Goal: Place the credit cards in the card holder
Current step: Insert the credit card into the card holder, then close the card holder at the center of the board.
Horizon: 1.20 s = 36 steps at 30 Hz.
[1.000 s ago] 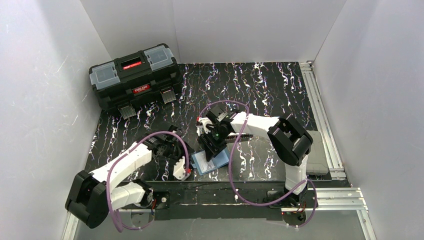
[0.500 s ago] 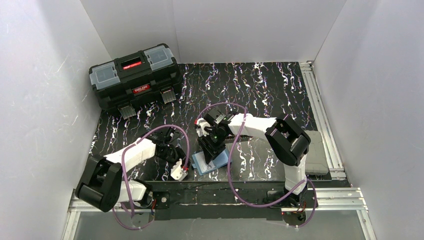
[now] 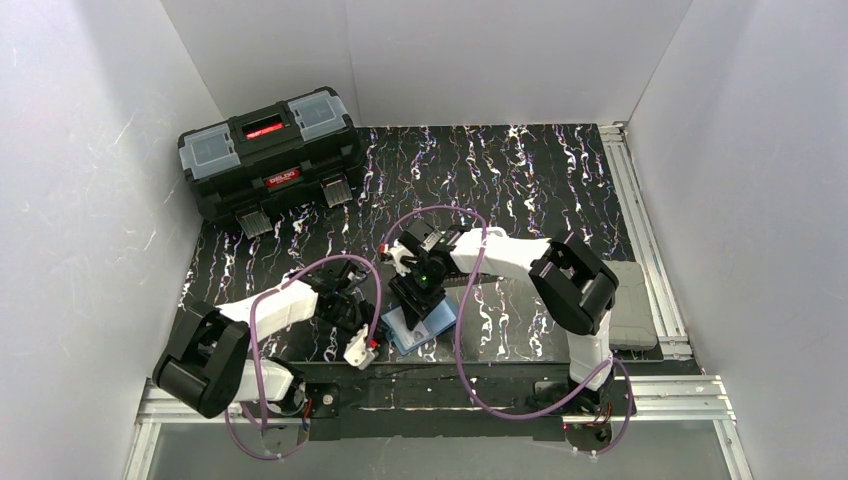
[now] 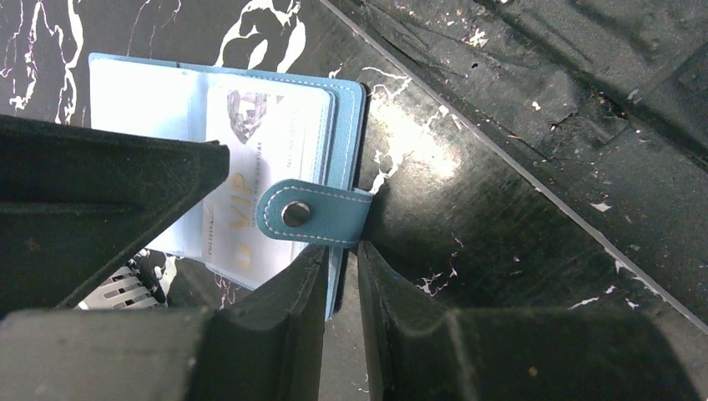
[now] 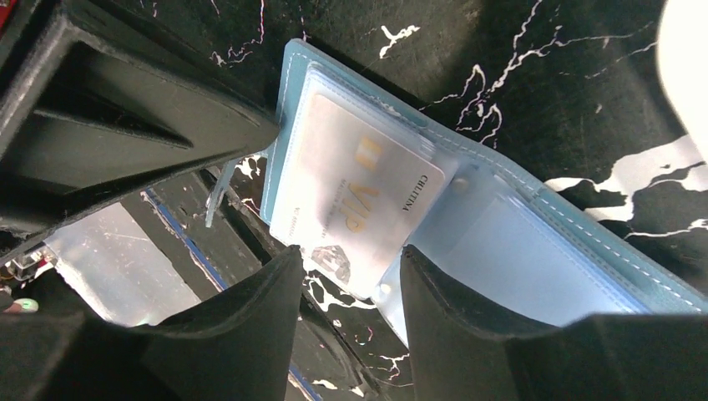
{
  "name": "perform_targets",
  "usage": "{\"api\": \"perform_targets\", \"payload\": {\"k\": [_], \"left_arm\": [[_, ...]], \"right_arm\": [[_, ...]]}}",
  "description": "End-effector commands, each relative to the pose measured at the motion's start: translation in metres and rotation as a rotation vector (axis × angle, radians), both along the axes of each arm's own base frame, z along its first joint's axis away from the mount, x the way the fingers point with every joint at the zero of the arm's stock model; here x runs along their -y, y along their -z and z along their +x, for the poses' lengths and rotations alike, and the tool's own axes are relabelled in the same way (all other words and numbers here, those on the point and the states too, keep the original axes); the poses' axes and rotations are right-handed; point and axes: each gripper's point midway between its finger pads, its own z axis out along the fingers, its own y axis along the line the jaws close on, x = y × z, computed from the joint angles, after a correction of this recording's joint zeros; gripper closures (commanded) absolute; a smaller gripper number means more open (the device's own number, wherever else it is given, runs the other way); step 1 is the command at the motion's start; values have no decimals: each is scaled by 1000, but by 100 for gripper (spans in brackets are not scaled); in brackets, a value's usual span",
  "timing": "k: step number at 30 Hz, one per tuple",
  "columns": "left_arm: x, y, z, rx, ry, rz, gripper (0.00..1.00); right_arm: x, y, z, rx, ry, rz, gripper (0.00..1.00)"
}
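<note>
The teal card holder [image 3: 428,322] lies open near the table's front edge, its snap tab [image 4: 313,215] folded across the clear sleeves. A pale credit card [image 5: 351,196] marked VIP sits inside one sleeve. My right gripper [image 5: 349,259] hangs open over that card, gripping nothing. My left gripper [image 4: 341,251] straddles the corner of the holder's cover. Its jaws are narrowly apart, and a gap shows beside the cover. The other credit cards are out of view.
A black toolbox [image 3: 270,160] stands at the back left. A grey pad [image 3: 630,305] lies by the right rail. The metal front rail [image 3: 450,395] runs just in front of the holder, and white walls close in three sides.
The left arm has hardly moved, with its gripper staying at the holder's corner. The right gripper has shifted slightly left and nearer over the holder.
</note>
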Motion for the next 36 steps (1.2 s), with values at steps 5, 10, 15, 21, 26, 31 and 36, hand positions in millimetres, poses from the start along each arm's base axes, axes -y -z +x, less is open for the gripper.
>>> {"api": "perform_targets", "payload": {"k": [5,10,15,21,26,31,36], "left_arm": [[-1,-4,-21,87,150,-53,81],[-6,0,-29,110,189,-50,81],[-7,2,-32,121,207,-50,82],[-8,4,-36,127,221,-46,82],[-7,4,-34,126,221,-43,82],[-4,3,-33,131,229,-48,83],[-2,2,-31,132,230,-47,83]], "right_arm": [[9,-40,35,123,86,23,44],[47,-54,51,148,219,41,41],[73,-38,49,80,295,45,35],[72,-22,46,-1,329,94,31],[58,-21,41,-59,321,193,29],[49,-26,38,-103,303,266,29],[45,-44,38,-85,295,321,30]]}}
